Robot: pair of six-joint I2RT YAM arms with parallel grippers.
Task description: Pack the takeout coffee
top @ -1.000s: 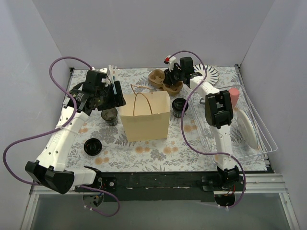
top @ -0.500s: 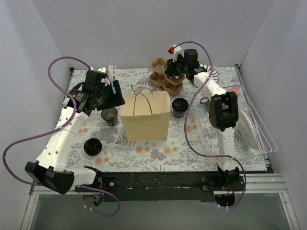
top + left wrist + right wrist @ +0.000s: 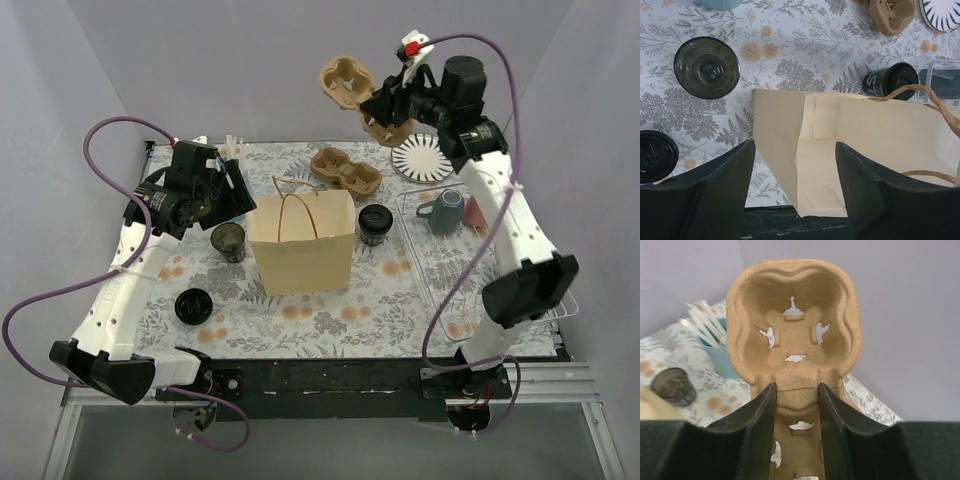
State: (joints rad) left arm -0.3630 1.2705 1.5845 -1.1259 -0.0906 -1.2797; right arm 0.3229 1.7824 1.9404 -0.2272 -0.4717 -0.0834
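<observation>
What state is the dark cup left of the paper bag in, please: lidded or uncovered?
Uncovered: the left wrist view looks straight into the cup down to its ringed bottom, and no lid sits on it.

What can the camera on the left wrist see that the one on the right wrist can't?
Only the left wrist view: the inside of the paper bag, a loose black lid, and a lidded coffee cup beside the bag. Only the right wrist view: a cardboard cup carrier gripped by the right gripper, held up in the air. Both: the open dark cup and the blue cup of utensils.
</observation>
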